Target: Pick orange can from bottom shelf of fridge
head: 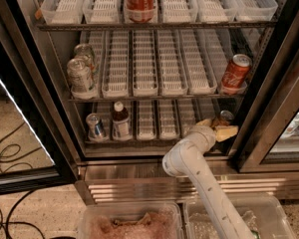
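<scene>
The fridge (271,103) stands open before me. The orange can (225,116) stands at the far right of the bottom shelf (150,129), partly hidden, with only its silver top and a bit of copper side showing. My gripper (217,128), at the end of the white arm (189,158), reaches into the bottom shelf and sits right at the can, in front of it and slightly to its left.
On the bottom shelf's left stand a blue-and-silver can (95,126) and a brown bottle (120,121). The middle shelf holds silver cans (80,75) at left and a red cola can (235,72) at right. Clear plastic bins (132,223) sit below. The open glass door (25,113) is at left.
</scene>
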Motion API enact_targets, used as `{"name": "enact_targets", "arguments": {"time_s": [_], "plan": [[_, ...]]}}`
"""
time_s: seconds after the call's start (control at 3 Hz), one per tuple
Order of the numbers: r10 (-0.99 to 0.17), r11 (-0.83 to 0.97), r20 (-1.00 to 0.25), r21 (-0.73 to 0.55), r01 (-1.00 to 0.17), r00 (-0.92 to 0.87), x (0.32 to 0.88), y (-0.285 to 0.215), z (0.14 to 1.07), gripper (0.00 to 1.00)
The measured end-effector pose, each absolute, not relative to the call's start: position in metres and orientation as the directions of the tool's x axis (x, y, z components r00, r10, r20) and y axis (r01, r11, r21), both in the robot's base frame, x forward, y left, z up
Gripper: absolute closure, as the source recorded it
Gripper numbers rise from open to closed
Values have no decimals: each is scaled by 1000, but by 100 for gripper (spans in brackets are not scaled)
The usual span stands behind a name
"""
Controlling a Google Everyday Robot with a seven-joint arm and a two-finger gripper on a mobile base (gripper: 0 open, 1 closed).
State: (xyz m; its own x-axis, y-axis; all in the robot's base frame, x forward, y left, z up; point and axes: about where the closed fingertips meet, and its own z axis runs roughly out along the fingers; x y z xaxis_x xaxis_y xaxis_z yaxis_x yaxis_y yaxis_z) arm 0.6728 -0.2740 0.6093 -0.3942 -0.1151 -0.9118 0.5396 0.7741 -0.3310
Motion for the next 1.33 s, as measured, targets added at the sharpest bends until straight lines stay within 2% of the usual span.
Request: {"name": "enact_targets", "arguments": {"time_s": [0.33,0.67,1.33], "plan": [[-169,775,-929,-331,538,-328,665,-265,634,81],[-212,779,-938,-332,532,-274,658,-253,654,81],[-213,780,-938,-332,531,-273,658,-252,654,38]]}}
